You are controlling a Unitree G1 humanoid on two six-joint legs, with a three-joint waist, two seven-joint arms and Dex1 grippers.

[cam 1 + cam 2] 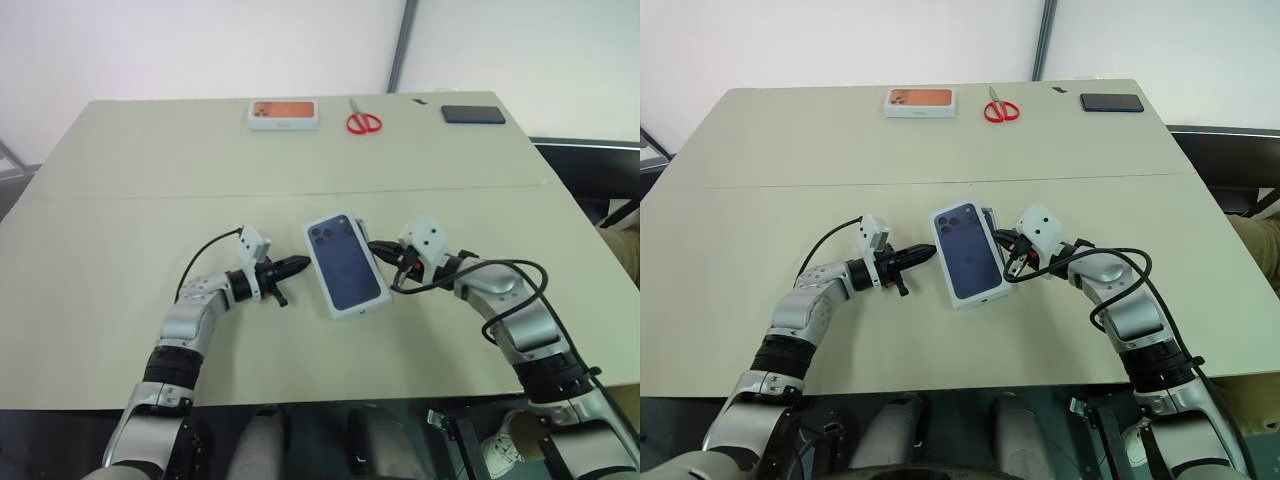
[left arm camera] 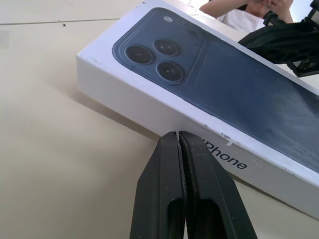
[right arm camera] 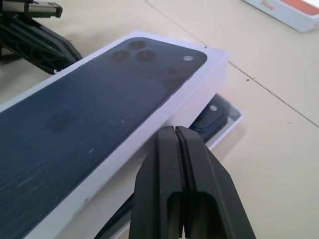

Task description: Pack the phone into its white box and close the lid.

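Observation:
The lid (image 1: 346, 262), white with a dark blue phone picture on top, lies askew over the white box (image 3: 233, 119) in the middle of the table. At the far right side the box's wall pokes out from under the lid, with a corner of the dark phone (image 3: 208, 118) lying inside it. My left gripper (image 1: 303, 266) is shut with nothing in it, its tip just short of the lid's left side wall (image 2: 149, 107). From the right, my right gripper (image 1: 375, 247) is also shut and holds nothing, its tip close to the lid's right edge.
Along the table's far edge lie an orange-topped white box (image 1: 284, 114), red scissors (image 1: 364, 122) and a black flat slab (image 1: 473, 114). A seam (image 1: 300, 192) runs across the table behind the lid. A person (image 2: 239, 12) sits to the right of the table.

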